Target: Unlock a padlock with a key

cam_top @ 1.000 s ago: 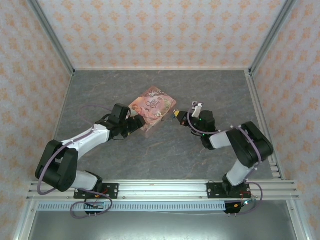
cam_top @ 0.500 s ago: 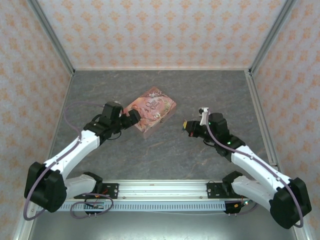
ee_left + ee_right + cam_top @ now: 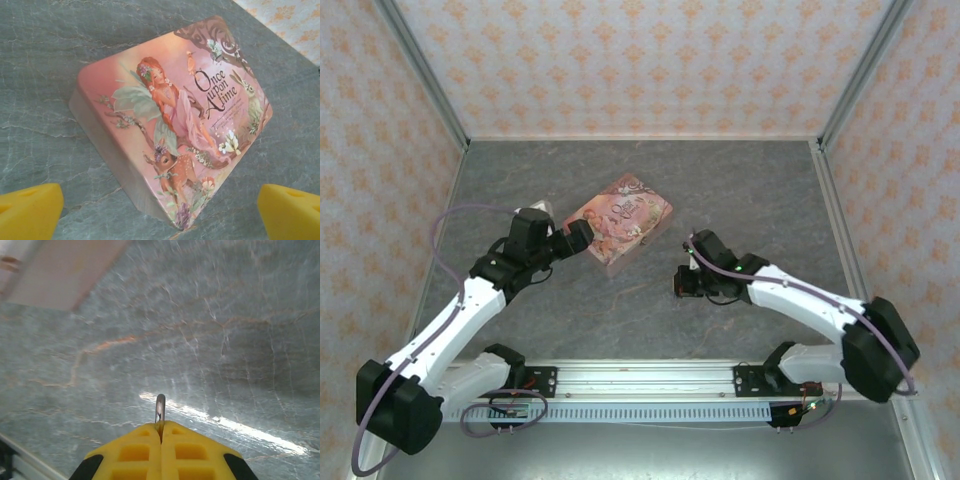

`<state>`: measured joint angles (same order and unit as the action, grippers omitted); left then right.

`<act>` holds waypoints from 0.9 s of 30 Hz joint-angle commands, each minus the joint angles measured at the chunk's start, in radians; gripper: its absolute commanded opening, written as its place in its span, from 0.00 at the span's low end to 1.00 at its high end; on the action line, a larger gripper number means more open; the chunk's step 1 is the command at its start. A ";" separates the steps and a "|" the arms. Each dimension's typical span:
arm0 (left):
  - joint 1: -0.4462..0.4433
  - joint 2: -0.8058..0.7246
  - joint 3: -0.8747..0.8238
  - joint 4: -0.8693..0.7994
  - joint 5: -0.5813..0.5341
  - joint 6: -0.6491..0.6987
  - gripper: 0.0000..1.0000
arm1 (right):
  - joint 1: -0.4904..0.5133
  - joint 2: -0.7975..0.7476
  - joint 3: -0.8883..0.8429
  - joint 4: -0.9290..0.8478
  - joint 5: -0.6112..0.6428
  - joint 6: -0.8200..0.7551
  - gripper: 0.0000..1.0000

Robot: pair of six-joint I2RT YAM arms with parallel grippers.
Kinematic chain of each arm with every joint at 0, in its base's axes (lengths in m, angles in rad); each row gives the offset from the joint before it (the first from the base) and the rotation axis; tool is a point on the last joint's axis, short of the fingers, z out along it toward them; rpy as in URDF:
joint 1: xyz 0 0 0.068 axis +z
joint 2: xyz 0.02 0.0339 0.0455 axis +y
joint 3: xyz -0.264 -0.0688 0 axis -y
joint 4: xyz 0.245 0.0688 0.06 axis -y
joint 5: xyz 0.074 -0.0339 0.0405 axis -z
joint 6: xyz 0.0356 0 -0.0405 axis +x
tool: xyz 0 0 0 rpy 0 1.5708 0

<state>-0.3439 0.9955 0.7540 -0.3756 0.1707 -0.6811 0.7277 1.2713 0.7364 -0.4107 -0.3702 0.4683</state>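
Left wrist view: the left gripper [image 3: 582,238] has its yellow fingers [image 3: 27,212] spread wide, with a pink picture tin [image 3: 170,125] lying on the grey table [image 3: 620,320] just ahead. The right gripper [image 3: 160,431], low over the table, pinches a thin metal tip [image 3: 160,411]; whether it is key or padlock cannot be told.

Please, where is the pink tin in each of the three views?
Top external: pink tin at centre, just ahead of the left gripper.
Left wrist: mid-frame, above the yellow fingertips.
Right wrist: blurred pale edge, top left, probably its side.
Shared landmark: the grey marbled table.
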 commanded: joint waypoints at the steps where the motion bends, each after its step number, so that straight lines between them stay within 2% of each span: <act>1: 0.010 -0.032 -0.026 -0.052 -0.035 0.023 1.00 | 0.009 0.085 0.045 0.028 -0.001 0.019 0.01; 16: 0.010 -0.139 -0.087 -0.107 -0.072 0.002 1.00 | 0.006 0.314 0.103 0.019 0.002 -0.040 0.04; 27: 0.010 -0.179 -0.095 -0.121 -0.098 -0.027 1.00 | -0.025 0.341 0.153 -0.034 0.008 -0.098 0.22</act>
<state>-0.3439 0.8345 0.6628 -0.4686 0.1135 -0.6907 0.7120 1.6077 0.8589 -0.3981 -0.3878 0.4046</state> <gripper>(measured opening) 0.998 0.212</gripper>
